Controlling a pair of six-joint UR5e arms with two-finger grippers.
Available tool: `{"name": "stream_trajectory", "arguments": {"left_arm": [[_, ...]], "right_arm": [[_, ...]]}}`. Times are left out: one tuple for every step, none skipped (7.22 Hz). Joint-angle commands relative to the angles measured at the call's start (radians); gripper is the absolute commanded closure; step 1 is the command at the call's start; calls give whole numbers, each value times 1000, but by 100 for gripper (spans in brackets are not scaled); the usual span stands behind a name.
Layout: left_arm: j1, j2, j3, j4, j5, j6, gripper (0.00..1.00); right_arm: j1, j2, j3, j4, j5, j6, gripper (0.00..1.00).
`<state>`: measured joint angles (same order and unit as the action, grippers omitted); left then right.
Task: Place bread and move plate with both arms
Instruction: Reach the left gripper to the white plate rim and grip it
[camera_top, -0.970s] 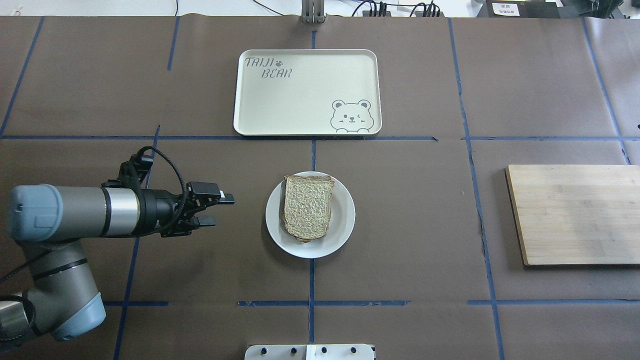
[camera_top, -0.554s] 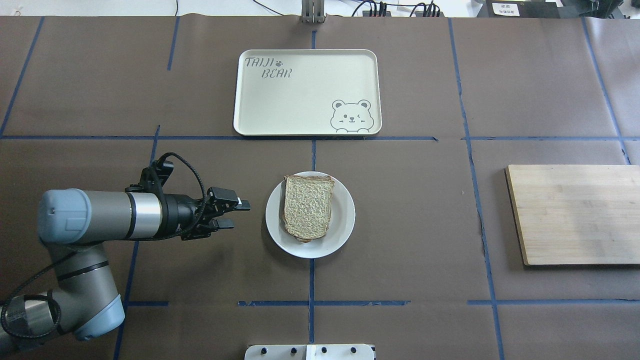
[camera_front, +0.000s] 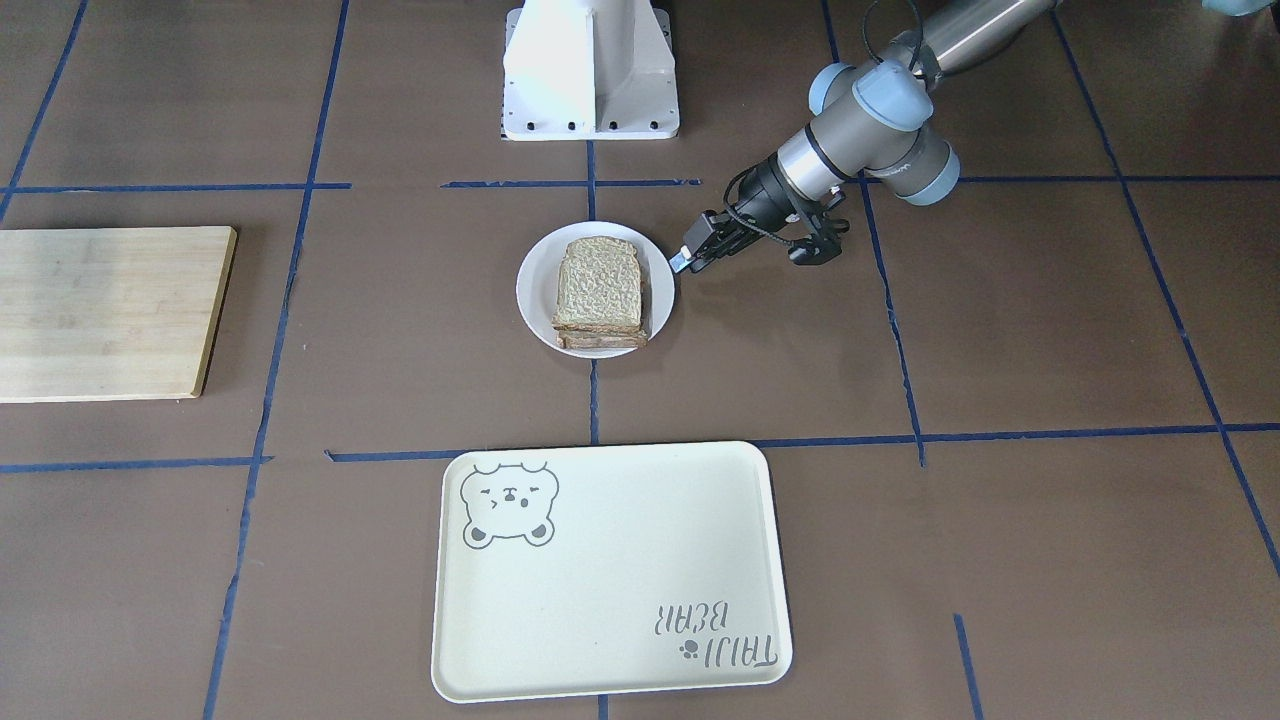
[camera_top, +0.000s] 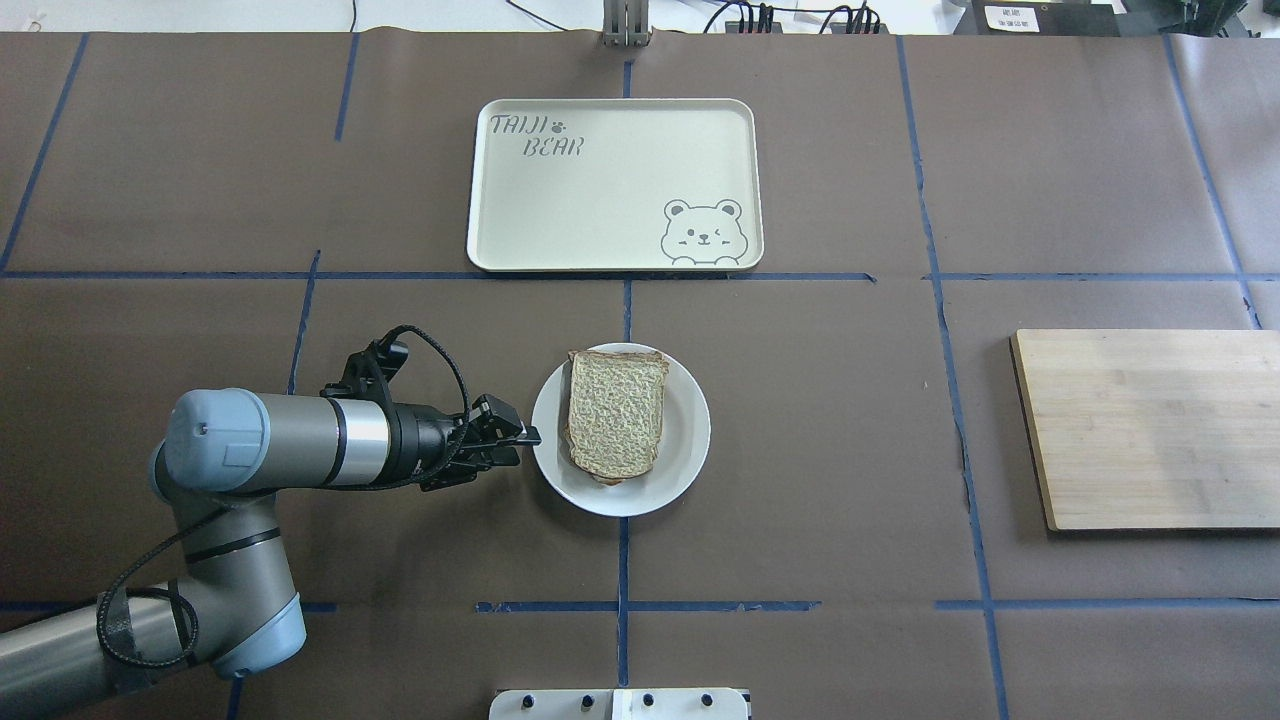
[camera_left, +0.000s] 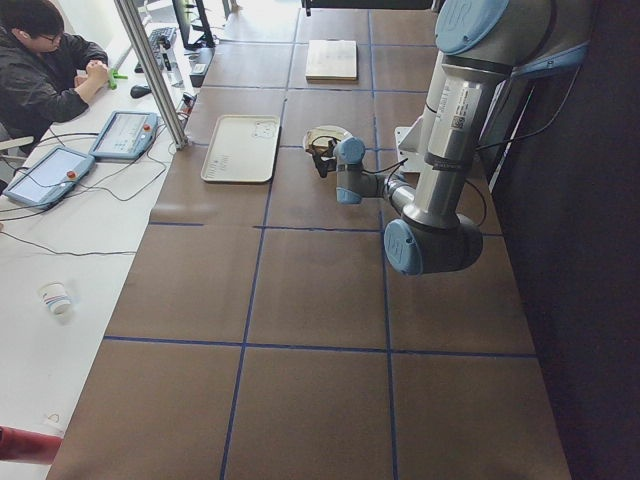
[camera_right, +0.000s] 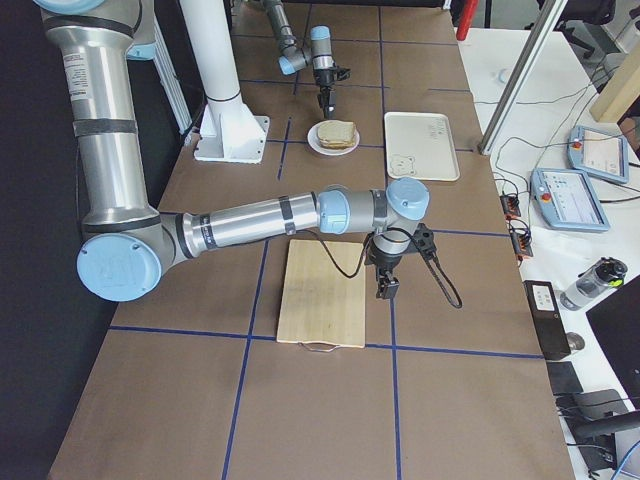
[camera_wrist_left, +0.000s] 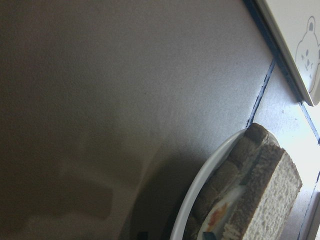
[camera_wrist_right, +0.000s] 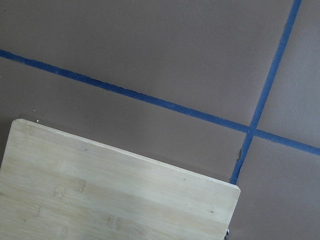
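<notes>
The bread (camera_top: 617, 413) lies flat on the plate (camera_top: 690, 440), other layers under it, mid-table (camera_top: 820, 450) near the tray (camera_top: 610, 180). The left gripper (camera_top: 515, 446) lies low at the plate's left rim, fingers (camera_top: 527, 435) slightly apart (touching the rim or not, I cannot tell). The right gripper (camera_right: 385, 288) hangs by the edge of the board (camera_right: 320, 300), well apart from the plate; whether it is spread or pressed together cannot be told
</notes>
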<state>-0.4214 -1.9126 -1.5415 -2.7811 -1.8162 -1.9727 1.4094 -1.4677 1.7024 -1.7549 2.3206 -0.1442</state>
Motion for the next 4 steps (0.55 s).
{"name": "stream_trajectory", "arguments": {"left_arm": [[15,-20,21,0,2,2,54],[16,-31,27,0,2,2,54],[18,-39,35,0,2,2,55],[18,-48,43,0,2,2,55]], "right_arm": [[0,-2,-1,0,0,0,0],[3,-2,-1,0,0,0,0],[6,-3,-1,0,0,0,0],[8,-3,-1,0,0,0,0]]}}
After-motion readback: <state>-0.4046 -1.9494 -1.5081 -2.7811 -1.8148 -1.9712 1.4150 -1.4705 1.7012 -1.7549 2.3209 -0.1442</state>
